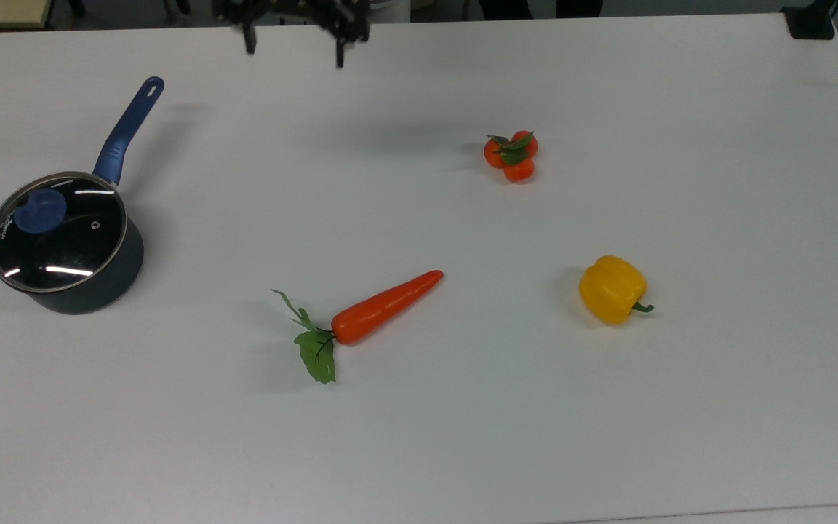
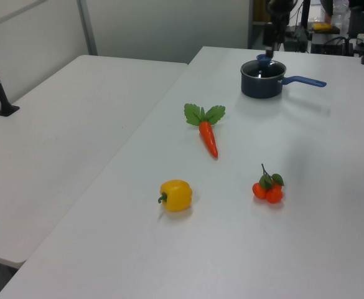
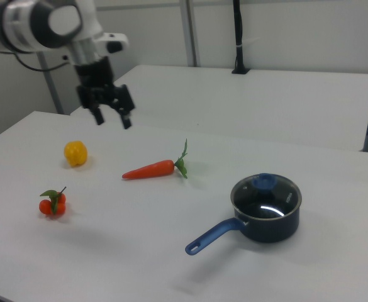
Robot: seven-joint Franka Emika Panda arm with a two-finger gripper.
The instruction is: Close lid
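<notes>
The lid (image 1: 57,233) sits level on the pan (image 1: 92,280) at the tabletop's (image 1: 419,407) nine o'clock in the top view, so closing looks done. The tool (image 3: 111,114) hangs released and empty, well apart.

round clear glass lid with metal rim and blue knob (image 1: 57,231) (image 2: 264,65) (image 3: 266,194) | sitting flat, closing the dark saucepan | lying at middle left of the top view
</notes>
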